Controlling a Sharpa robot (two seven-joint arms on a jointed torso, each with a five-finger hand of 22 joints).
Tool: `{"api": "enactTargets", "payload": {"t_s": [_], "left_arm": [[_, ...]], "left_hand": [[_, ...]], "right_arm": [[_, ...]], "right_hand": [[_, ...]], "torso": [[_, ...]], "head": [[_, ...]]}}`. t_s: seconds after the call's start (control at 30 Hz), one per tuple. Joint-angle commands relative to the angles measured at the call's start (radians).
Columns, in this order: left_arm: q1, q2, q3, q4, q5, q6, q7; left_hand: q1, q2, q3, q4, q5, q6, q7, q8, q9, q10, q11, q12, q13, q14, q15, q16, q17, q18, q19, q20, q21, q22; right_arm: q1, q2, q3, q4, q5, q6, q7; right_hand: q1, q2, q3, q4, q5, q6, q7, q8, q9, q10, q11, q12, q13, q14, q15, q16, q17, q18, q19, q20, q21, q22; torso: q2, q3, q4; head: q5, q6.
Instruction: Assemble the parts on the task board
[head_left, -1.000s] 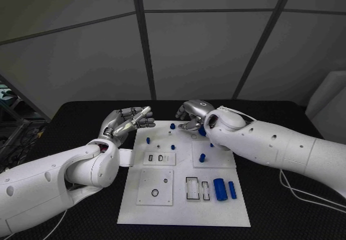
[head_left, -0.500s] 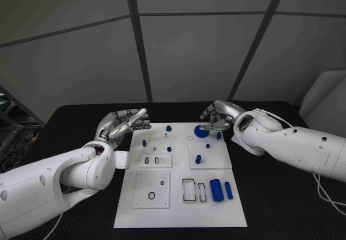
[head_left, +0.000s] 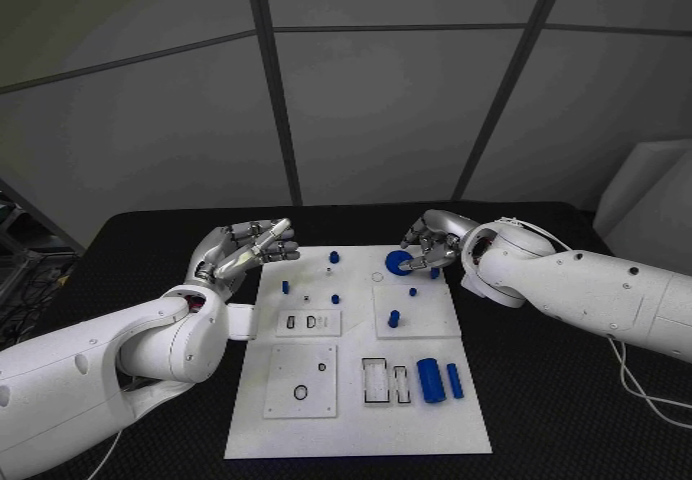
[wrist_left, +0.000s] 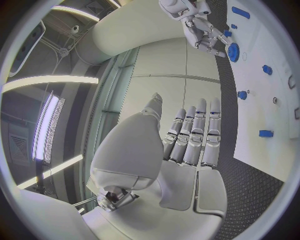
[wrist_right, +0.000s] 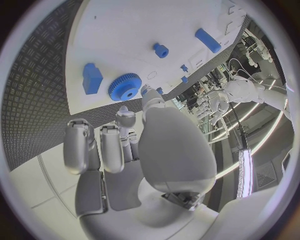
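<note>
Head view: right hand (head_left: 433, 243) empty w/ fingers apart, just above blue gear (head_left: 400, 263); left hand (head_left: 245, 249) open, idle; risk: off-centre grab tips gear off task board (head_left: 361, 420).

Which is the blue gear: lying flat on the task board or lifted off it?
Lying flat: the blue gear rests on the task board, with the right robot hand just beside it.
</note>
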Motion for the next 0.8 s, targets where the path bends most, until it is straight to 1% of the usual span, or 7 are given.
{"api": "enactTargets", "payload": {"t_s": [0.03, 0.17, 0.37, 0.6, 0.73, 0.8], "left_arm": [[0.002, 0.001, 0.001, 0.001, -0.008, 0.015, 0.003], [0.002, 0.001, 0.001, 0.000, -0.008, 0.015, 0.003], [0.002, 0.001, 0.001, 0.000, -0.008, 0.014, 0.003], [0.002, 0.002, 0.001, -0.001, -0.008, 0.014, 0.002], [0.002, 0.003, 0.001, -0.002, -0.008, 0.014, 0.002], [0.002, 0.003, 0.001, -0.002, -0.008, 0.014, 0.002]], "left_hand": [[-0.002, 0.011, 0.000, -0.004, -0.004, 0.000, 0.011, -0.005, -0.001, -0.006, -0.003, -0.007, -0.001, 0.001, 0.002, -0.003, 0.001, 0.011, 0.005, -0.002, 0.006, 0.001], [-0.002, 0.011, 0.000, -0.004, -0.004, 0.000, 0.011, -0.005, -0.001, -0.006, -0.003, -0.007, -0.001, 0.001, 0.002, -0.003, 0.001, 0.011, 0.005, -0.002, 0.006, 0.001], [-0.002, 0.011, 0.000, -0.004, -0.004, 0.000, 0.011, -0.005, -0.001, -0.006, -0.003, -0.007, -0.001, 0.001, 0.002, -0.003, 0.001, 0.011, 0.005, -0.002, 0.006, 0.001], [-0.002, 0.012, 0.000, -0.005, -0.004, 0.001, 0.011, -0.005, -0.001, -0.007, -0.003, -0.007, -0.001, 0.001, 0.002, -0.004, 0.001, 0.011, 0.004, -0.002, 0.006, 0.001], [-0.002, 0.012, 0.000, -0.005, -0.004, 0.001, 0.011, -0.005, -0.001, -0.007, -0.003, -0.007, -0.001, 0.001, 0.002, -0.004, 0.001, 0.011, 0.004, -0.002, 0.006, 0.001], [-0.002, 0.012, 0.000, -0.005, -0.004, 0.001, 0.011, -0.005, -0.001, -0.007, -0.003, -0.007, -0.001, 0.001, 0.002, -0.004, 0.001, 0.011, 0.004, -0.002, 0.006, 0.001]], "right_arm": [[0.002, 0.009, 0.001, -0.009, 0.008, 0.045, -0.025], [0.002, 0.016, 0.001, -0.016, 0.007, 0.049, -0.033], [0.002, 0.024, 0.000, -0.024, 0.003, 0.054, -0.040], [0.002, 0.035, 0.000, -0.033, -0.015, 0.058, -0.049], [0.002, 0.041, 0.000, -0.036, -0.033, 0.058, -0.054], [0.002, 0.043, 0.000, -0.038, -0.049, 0.058, -0.055]], "right_hand": [[0.010, 0.003, 0.001, 0.006, 0.007, -0.007, 0.000, 0.008, -0.001, 0.005, 0.002, 0.010, 0.011, 0.061, 0.008, 0.008, 0.021, -0.010, 0.008, 0.000, 0.003, 0.037], [0.018, 0.007, 0.002, 0.009, 0.010, -0.006, 0.000, 0.013, 0.000, 0.009, 0.002, 0.026, 0.029, 0.062, 0.009, 0.012, 0.028, -0.011, 0.009, 0.001, 0.005, 0.040], [0.034, 0.022, 0.010, 0.007, 0.015, 0.003, -0.002, 0.026, 0.003, 0.011, 0.001, 0.043, 0.050, 0.062, 0.008, 0.016, 0.034, -0.012, 0.012, 0.001, 0.007, 0.045], [0.046, 0.034, 0.018, 0.001, 0.018, 0.008, -0.003, 0.034, 0.004, 0.017, -0.001, 0.061, 0.070, 0.063, 0.007, 0.019, 0.040, -0.012, 0.014, 0.000, 0.008, 0.048], [0.057, 0.044, 0.025, -0.006, 0.021, 0.013, -0.004, 0.041, 0.004, 0.022, -0.002, 0.074, 0.086, 0.064, 0.006, 0.022, 0.046, -0.013, 0.018, -0.001, 0.011, 0.054], [0.066, 0.051, 0.031, -0.013, 0.023, 0.017, -0.004, 0.044, 0.005, 0.025, -0.002, 0.081, 0.094, 0.064, 0.005, 0.024, 0.050, -0.014, 0.019, -0.001, 0.012, 0.057]], "torso": [[0.000, -0.0010, 0.0008], [0.001, 0.0002, -0.0008], [0.001, -0.0004, -0.0020], [0.001, 0.0002, -0.0005], [0.001, 0.0002, 0.0000], [0.001, 0.0000, -0.0008]], "head": [[-0.001, 0.002], [0.001, 0.001], [0.002, 0.000], [0.000, -0.002], [0.000, -0.004], [0.001, -0.005]]}}
